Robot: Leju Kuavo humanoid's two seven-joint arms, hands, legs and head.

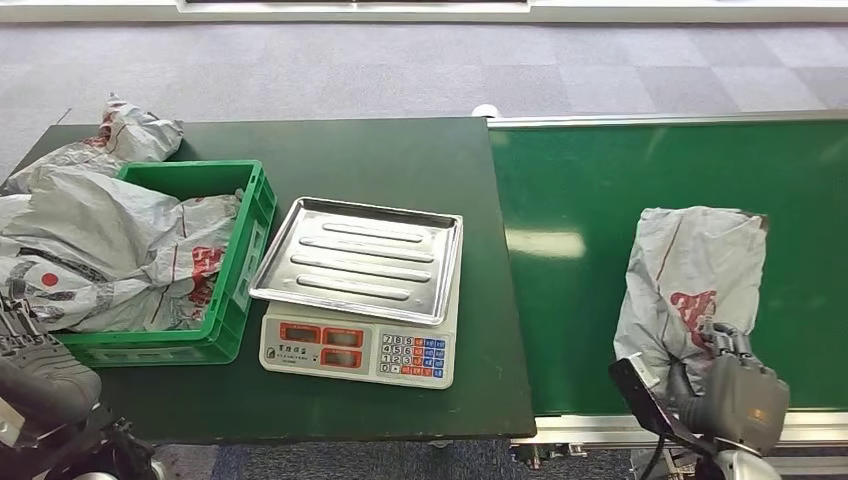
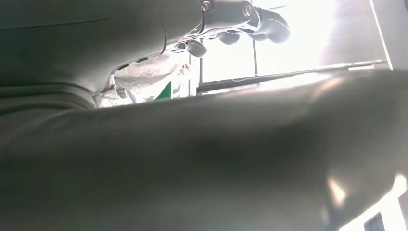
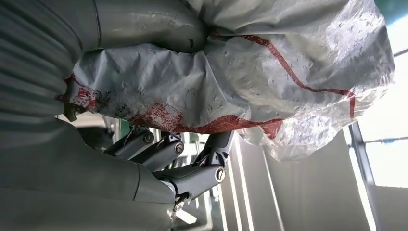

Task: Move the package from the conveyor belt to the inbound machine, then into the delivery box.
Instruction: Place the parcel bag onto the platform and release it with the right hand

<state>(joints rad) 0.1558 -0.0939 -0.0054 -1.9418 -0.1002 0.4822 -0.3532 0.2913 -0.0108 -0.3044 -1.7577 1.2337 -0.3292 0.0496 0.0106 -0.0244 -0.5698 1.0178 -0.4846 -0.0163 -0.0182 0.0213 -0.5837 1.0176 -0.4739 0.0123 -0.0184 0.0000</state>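
Head view, crinkled grey plastic package (image 1: 690,275), right hand (image 1: 735,390) gripping

Package: grey crinkled bag (image 3: 269,72) with red print, across the frame's upper half.
Right hand (image 3: 96,159): thumb over it, dark fingers (image 3: 192,175) curled beneath.

Grey carpet-tile floor (image 1: 400,70) behind a dark green table (image 1: 400,160).
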